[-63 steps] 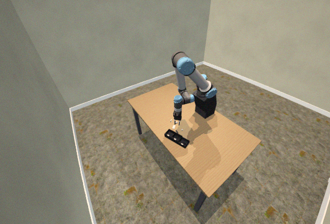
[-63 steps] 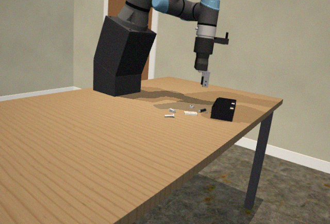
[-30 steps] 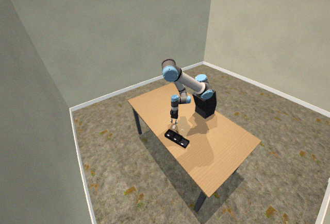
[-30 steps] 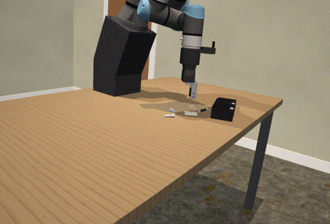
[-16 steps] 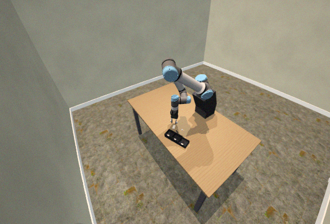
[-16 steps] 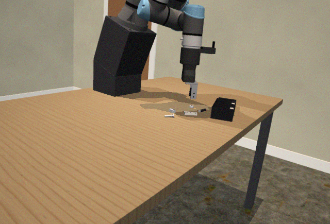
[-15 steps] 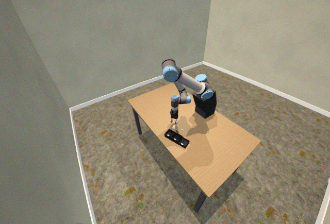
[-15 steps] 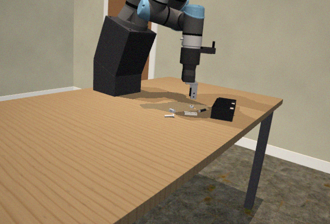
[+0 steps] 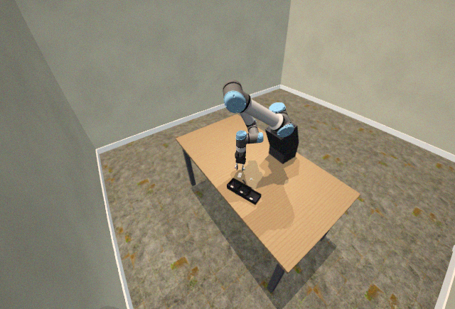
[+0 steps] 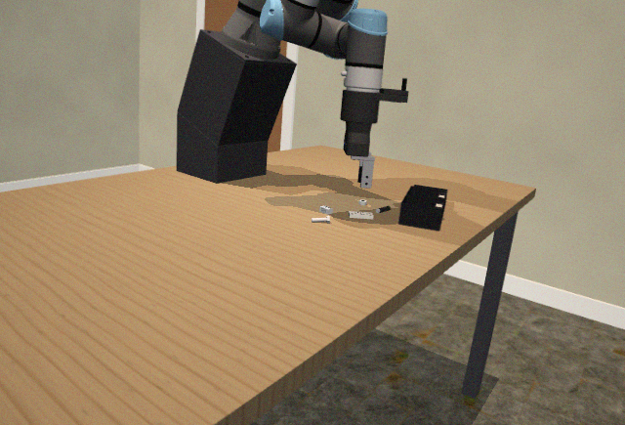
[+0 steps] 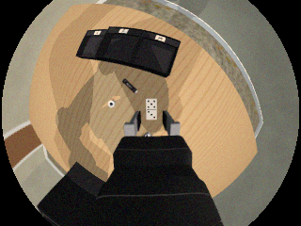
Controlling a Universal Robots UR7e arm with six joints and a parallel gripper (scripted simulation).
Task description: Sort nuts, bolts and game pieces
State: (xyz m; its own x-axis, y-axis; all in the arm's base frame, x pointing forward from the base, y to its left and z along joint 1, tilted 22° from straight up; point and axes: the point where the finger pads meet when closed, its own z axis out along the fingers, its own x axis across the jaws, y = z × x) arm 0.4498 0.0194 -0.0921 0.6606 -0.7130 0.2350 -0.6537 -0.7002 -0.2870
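A white domino with black dots (image 10: 360, 215) (image 11: 150, 108) (image 9: 239, 175) lies flat just ahead of the fingertips in the wrist view. My gripper (image 9: 239, 168) (image 10: 365, 186) (image 11: 151, 117) is open and empty, above the table. A small white ring-like piece, perhaps a nut, (image 10: 362, 201) (image 11: 111, 104) (image 9: 251, 179) lies to the left in the wrist view. A white bolt (image 10: 320, 219) lies on its side. A small pale piece (image 10: 325, 209) lies by it; its kind is unclear. The joined black bins (image 9: 241, 195) (image 10: 419, 210) (image 11: 136, 67) stand upright; their label letters are unreadable.
A small black rod-like thing with a light end (image 10: 383, 208) (image 11: 130, 85) lies between the domino and the bins. The bins stand near the long edge of the wooden table (image 9: 316, 232) (image 10: 201, 283). The robot's black pedestal (image 10: 217, 117) stands at the opposite side.
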